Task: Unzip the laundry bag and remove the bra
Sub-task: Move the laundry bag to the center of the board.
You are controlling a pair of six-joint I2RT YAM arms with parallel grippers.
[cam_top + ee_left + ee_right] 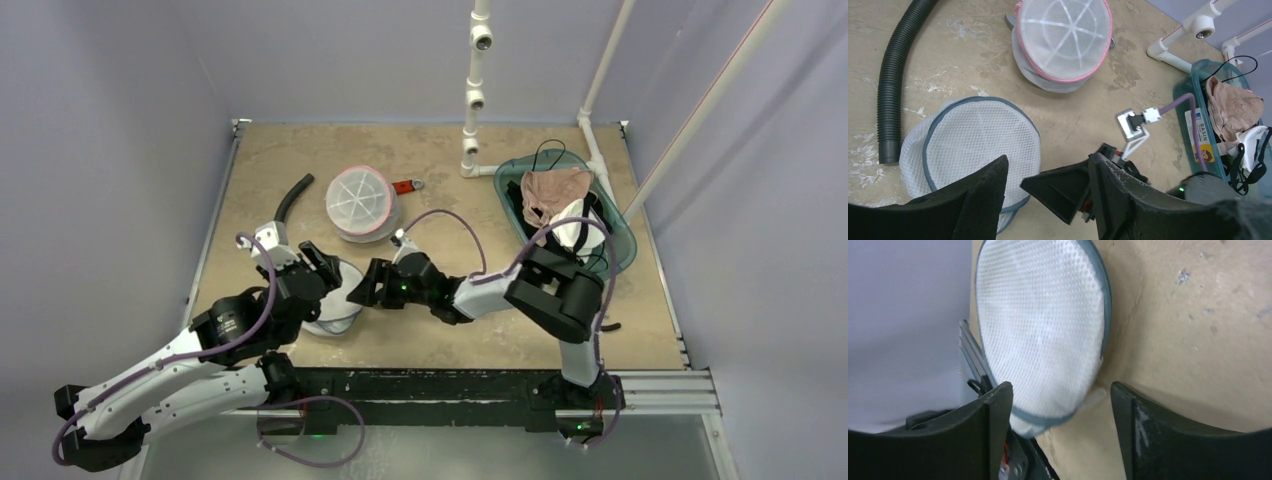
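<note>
The laundry bag (338,305), flat white mesh with a blue rim, lies on the table between my two grippers; it also shows in the left wrist view (978,142) and the right wrist view (1043,330). My left gripper (328,268) (1045,197) hovers open over its back edge, holding nothing. My right gripper (358,288) (1060,405) is open too, with the bag's rim lying between its spread fingers and not pinched. A beige bra (555,190) (1233,105) lies in the teal bin (618,235). What the bag holds cannot be seen.
A second mesh bag (360,203) (1063,40) with a pink rim sits behind. A black ribbed hose (293,195) (893,85) curves at the left. A small red item (405,186) and a white pipe frame (475,100) stand at the back.
</note>
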